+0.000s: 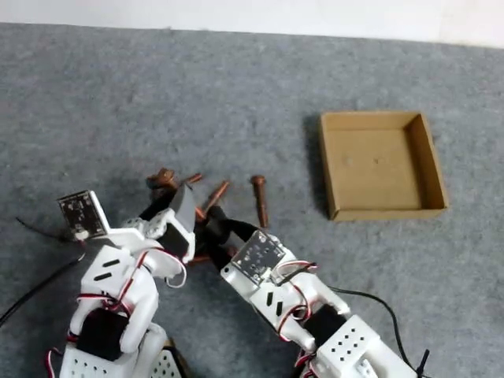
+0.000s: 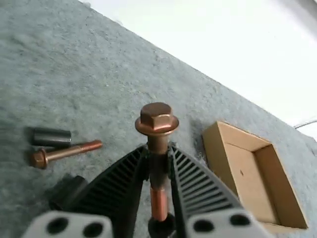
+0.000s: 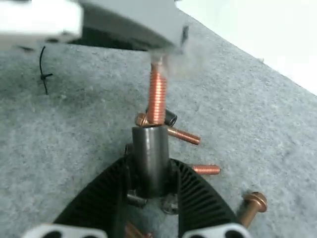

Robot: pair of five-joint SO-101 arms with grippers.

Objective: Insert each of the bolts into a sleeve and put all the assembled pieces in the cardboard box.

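Observation:
My left gripper (image 2: pixel 158 151) is shut on a copper bolt (image 2: pixel 157 121), hex head pointing away from the wrist. My right gripper (image 3: pixel 151 171) is shut on a dark sleeve (image 3: pixel 150 153), held upright. The bolt's threaded end (image 3: pixel 157 99) sits at the sleeve's mouth, just entering it. In the high view both grippers meet low and left of centre, the left gripper (image 1: pixel 189 209) over the right gripper (image 1: pixel 214 230). The cardboard box (image 1: pixel 429 161) lies to the right, with nothing inside it.
Loose bolts (image 1: pixel 216 193) (image 1: pixel 260 201) lie on the grey carpet just beyond the grippers, with more pieces (image 1: pixel 164 179) to their left. A spare sleeve (image 2: pixel 52 136) lies beside a bolt (image 2: pixel 64 151). Cables trail near both arm bases.

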